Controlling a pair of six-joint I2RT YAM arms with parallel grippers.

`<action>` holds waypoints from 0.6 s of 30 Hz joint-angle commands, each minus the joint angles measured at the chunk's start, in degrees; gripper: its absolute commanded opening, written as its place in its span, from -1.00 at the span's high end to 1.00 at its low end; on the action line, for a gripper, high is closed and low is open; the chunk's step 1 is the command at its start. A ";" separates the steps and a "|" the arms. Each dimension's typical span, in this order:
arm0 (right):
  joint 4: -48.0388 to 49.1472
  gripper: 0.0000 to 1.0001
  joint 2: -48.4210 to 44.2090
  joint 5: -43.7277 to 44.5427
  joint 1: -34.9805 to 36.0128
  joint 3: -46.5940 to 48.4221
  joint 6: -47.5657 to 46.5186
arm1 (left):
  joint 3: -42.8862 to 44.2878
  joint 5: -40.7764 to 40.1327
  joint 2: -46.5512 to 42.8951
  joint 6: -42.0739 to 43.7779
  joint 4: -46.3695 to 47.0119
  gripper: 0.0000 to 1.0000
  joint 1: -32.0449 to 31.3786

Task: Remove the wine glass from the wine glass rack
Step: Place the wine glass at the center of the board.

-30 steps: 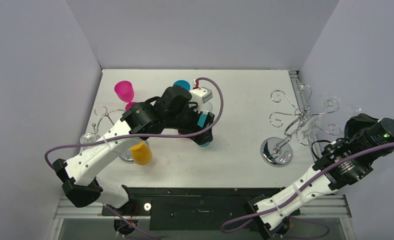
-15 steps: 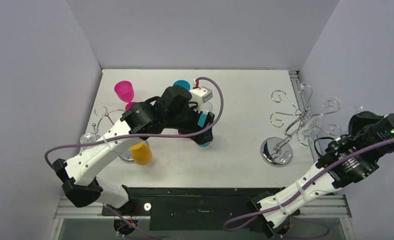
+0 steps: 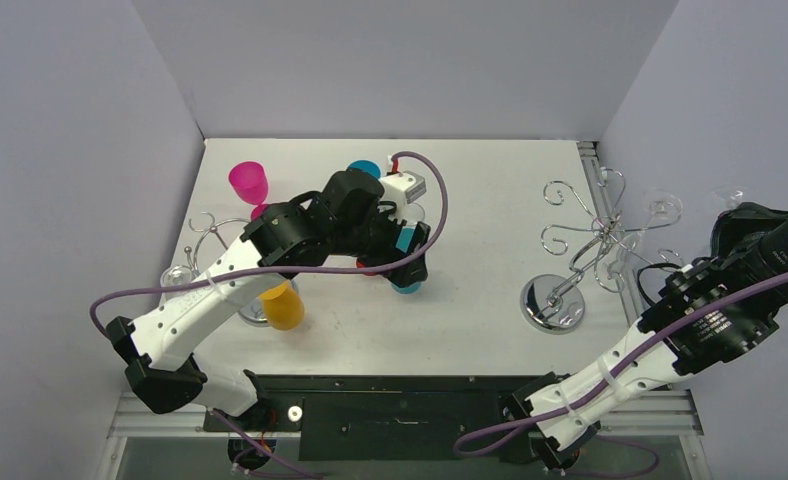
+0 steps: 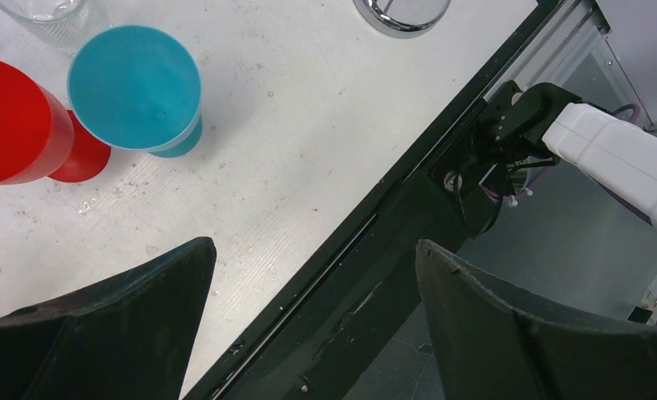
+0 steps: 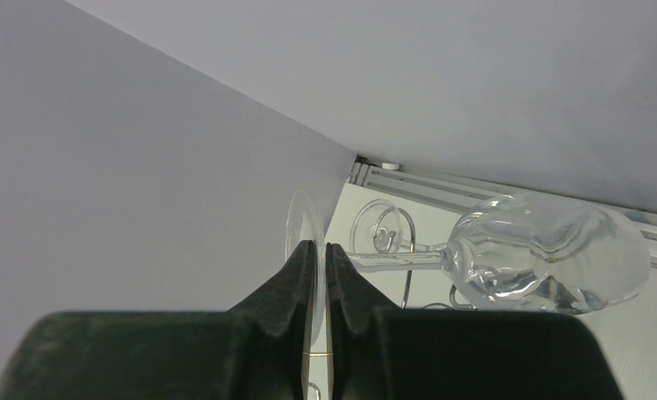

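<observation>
A clear glass wine glass point(image 5: 546, 254) is clamped by its flat foot between the black fingers of the right gripper point(image 5: 318, 250), its bowl hanging down just beside the silver wire wine glass rack point(image 3: 590, 245). The left gripper point(image 4: 313, 250) is spread wide near a teal plastic cup point(image 4: 133, 87).

I get even, diffuse light from above; the white surface point(image 3: 490, 200) reads bright, with only soft shadows. The chrome rack base point(image 3: 551, 303) throws hard glints. In the left wrist view my jaws are dark, blurred shapes along the bottom. In the right wrist view the clear wine glass point(image 5: 550, 262) looks slightly soft, with pale highlights.
</observation>
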 commanded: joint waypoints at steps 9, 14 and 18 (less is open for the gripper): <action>2.14 1.00 3.99 -5.18 0.11 8.30 0.45 | 3.64 0.10 1.58 0.22 1.99 -0.75 -0.32; 7.92 1.00 5.42 -10.04 0.11 9.72 5.59 | 5.55 -0.62 2.44 -0.45 2.45 -0.75 -0.30; 17.40 1.00 5.12 -15.25 0.10 6.57 13.32 | 7.10 -1.36 2.94 -1.22 3.42 -0.75 -0.22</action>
